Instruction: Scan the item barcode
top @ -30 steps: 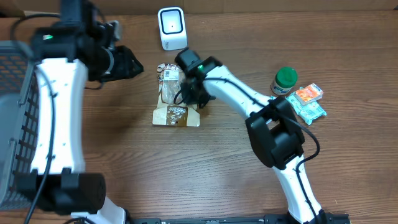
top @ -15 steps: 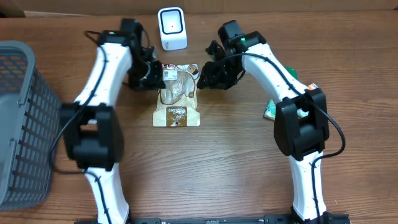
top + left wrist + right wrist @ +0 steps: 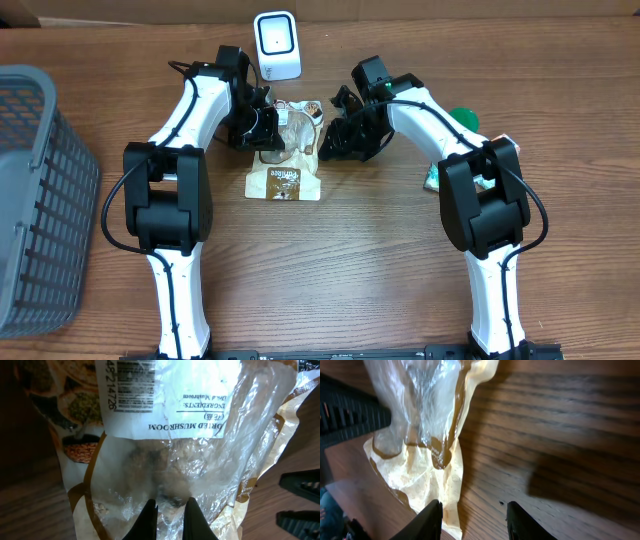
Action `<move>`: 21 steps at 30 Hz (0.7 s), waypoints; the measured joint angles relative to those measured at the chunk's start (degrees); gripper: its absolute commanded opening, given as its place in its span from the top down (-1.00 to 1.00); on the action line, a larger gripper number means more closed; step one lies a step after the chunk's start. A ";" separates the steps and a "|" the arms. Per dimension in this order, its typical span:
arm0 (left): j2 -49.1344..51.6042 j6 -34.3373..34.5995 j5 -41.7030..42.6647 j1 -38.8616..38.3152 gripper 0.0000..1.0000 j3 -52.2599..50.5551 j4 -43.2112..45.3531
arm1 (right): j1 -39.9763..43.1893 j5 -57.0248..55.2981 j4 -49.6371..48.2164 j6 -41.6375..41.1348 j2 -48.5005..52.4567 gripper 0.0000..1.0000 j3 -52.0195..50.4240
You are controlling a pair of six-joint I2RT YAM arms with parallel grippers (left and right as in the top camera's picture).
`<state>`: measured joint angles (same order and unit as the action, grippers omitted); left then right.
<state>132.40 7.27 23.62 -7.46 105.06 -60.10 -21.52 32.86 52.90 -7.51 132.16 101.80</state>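
The left gripper (image 3: 169, 507) is clenched on the see-through film of a clear and brown plastic pouch (image 3: 190, 460), its two fingers (image 3: 148, 519) nearly together with the film pinched between them; a white label on the pouch reads dried mushroom, with a printed code beside it; the right gripper (image 3: 474, 507) is released, its fingers spread over bare wood, one finger (image 3: 431, 520) just beside the pouch's crinkled edge, grasping nothing; the pouch rests on the brown wooden desk (image 3: 350, 270) near the middle of the far edge, between the two grippers; a white box-shaped barcode scanner (image 3: 276, 45) stands just beyond it at the far edge; a grey plastic mesh basket (image 3: 35, 200) sits at the left edge; a green-lidded bottle (image 3: 462, 118) shows toward the right edge, partly hidden by the right arm
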 measured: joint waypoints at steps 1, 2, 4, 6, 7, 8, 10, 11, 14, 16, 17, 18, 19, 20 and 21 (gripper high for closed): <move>0.00 -0.09 0.00 0.00 0.92 -0.07 0.17 | 0.00 0.61 -1.01 0.00 0.00 0.14 -0.63; 0.00 -0.17 0.02 0.00 0.92 -0.17 0.26 | 0.00 1.33 -1.88 -0.17 0.00 0.11 -1.31; 0.00 -0.22 0.35 0.00 0.91 -0.85 0.50 | 0.00 2.80 -4.20 -0.85 0.00 0.05 -3.04; 0.00 -0.26 1.11 0.07 0.91 -1.64 0.74 | 0.00 5.57 -8.74 -3.28 -0.37 -0.06 -5.92; 0.00 -0.33 1.31 0.07 0.91 -1.86 0.83 | 0.00 5.88 -9.81 -4.02 -0.72 -0.10 -6.56; 0.00 -0.35 1.53 0.07 0.92 -1.97 0.87 | 0.00 6.12 -10.75 -4.76 -0.87 -0.12 -7.04; 0.00 -0.37 1.99 0.11 0.91 -2.19 1.03 | -0.13 7.08 -14.95 -7.72 -1.51 -0.18 -8.98; 0.00 -0.37 2.27 0.17 0.91 -2.27 1.09 | -0.28 7.52 -17.29 -9.57 -1.81 -0.19 -10.03; 0.00 -0.37 3.41 0.37 0.91 -2.60 1.51 | -0.87 8.33 -22.77 -13.64 -2.36 -0.19 -12.48; 0.00 -0.37 3.87 0.44 0.92 -2.71 1.64 | -1.64 8.94 -26.80 -17.09 -2.64 -0.19 -14.29; 0.00 -0.37 4.07 0.44 0.92 -2.71 1.64 | -1.95 9.20 -28.09 -18.49 -2.69 -0.19 -14.88; 0.00 -0.37 4.17 0.44 0.92 -2.71 1.62 | -2.51 9.64 -29.75 -20.83 -2.69 -0.19 -15.54; 0.00 -0.37 4.31 0.44 0.92 -2.71 1.62 | -2.93 9.90 -30.60 -22.45 -2.69 -0.19 -15.85; 0.00 -0.37 4.33 0.44 0.91 -2.71 1.62 | -3.15 9.92 -30.88 -23.23 -2.69 -0.18 -16.00; 0.00 -0.37 4.46 0.44 0.91 -2.71 1.62 | -3.43 10.08 -31.26 -24.20 -2.69 -0.17 -16.11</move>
<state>132.40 6.90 28.08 -7.03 102.35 -58.48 -24.95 42.94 21.65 -31.70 129.47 85.69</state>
